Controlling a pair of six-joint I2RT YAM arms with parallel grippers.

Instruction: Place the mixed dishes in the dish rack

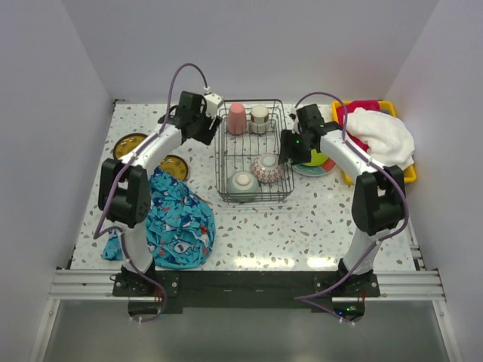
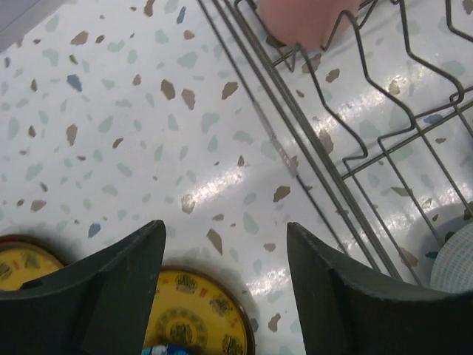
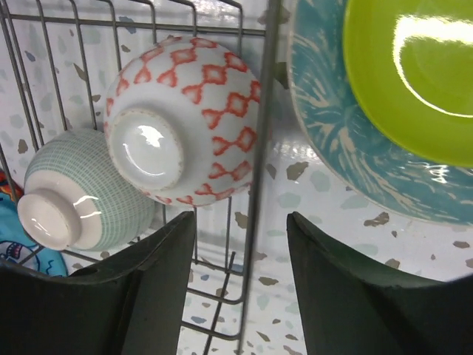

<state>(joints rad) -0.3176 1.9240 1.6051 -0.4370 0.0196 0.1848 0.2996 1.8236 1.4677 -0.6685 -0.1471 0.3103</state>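
Observation:
The dish rack [image 1: 253, 194] stands mid-table. It holds a pink cup [image 1: 237, 118] and a cream cup [image 1: 259, 118] at the back, and a red-patterned bowl [image 1: 267, 167] and a mint bowl [image 1: 243, 183] at the front, both upturned. My left gripper [image 1: 205, 128] is open and empty beside the rack's back left corner. In the left wrist view the left gripper [image 2: 225, 228] hangs over bare table above a yellow plate [image 2: 199, 318]. My right gripper [image 3: 240, 218] is open and empty, with the rack's right wall wire [image 3: 259, 148] between its jaws. A lime-green plate [image 3: 414, 74] lies on a teal plate [image 3: 355, 148] just right of the rack.
A second yellow plate [image 1: 130, 145] lies near the left edge. A blue patterned cloth [image 1: 177, 219] is heaped at the front left. A yellow tray [image 1: 410, 172] with a white cloth [image 1: 381, 136] sits at the back right.

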